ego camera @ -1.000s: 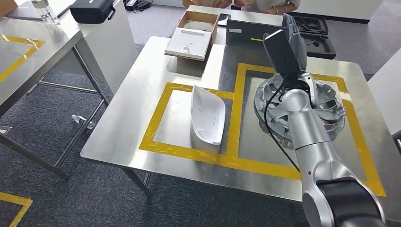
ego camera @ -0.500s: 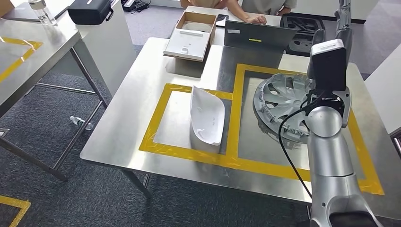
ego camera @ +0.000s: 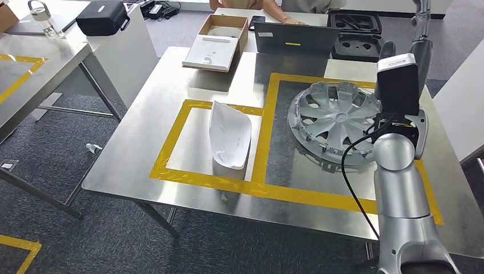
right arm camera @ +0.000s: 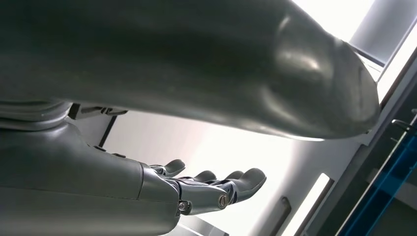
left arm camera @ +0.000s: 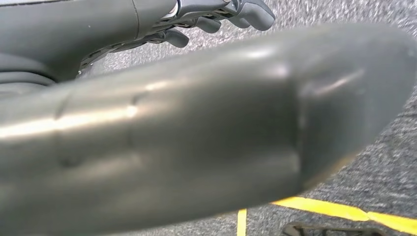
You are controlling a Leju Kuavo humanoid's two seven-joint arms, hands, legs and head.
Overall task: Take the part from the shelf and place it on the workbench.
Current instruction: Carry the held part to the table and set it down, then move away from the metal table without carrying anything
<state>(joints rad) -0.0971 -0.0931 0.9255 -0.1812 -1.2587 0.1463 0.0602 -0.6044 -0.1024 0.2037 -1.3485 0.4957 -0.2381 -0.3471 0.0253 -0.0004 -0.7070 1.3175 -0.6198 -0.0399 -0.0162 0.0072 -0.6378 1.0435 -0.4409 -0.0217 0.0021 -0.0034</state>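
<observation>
The hubcap (ego camera: 334, 123) lay flat on the steel table (ego camera: 142, 131), inside the larger of two yellow tape squares (ego camera: 268, 131). Just left of the hubcap, across the tape line, a white curved shell (ego camera: 229, 136) sat in the smaller square. Beyond the hubcap, at the table's far edge, stood a laptop (ego camera: 295, 39), with an open cardboard box (ego camera: 216, 41) to its left and a black foam tray (ego camera: 354, 34) to its right. The right arm (ego camera: 399, 171) rose over the hubcap's right rim, and its right hand (right arm camera: 216, 187) was raised clear of the hubcap, empty, with the fingers stretched out and slightly apart. The left hand (left arm camera: 216, 14) hung over grey carpet well away from the hubcap, holding nothing, its fingers bent loosely and not closed. A person's hand (ego camera: 283, 19) rested behind the laptop.
</observation>
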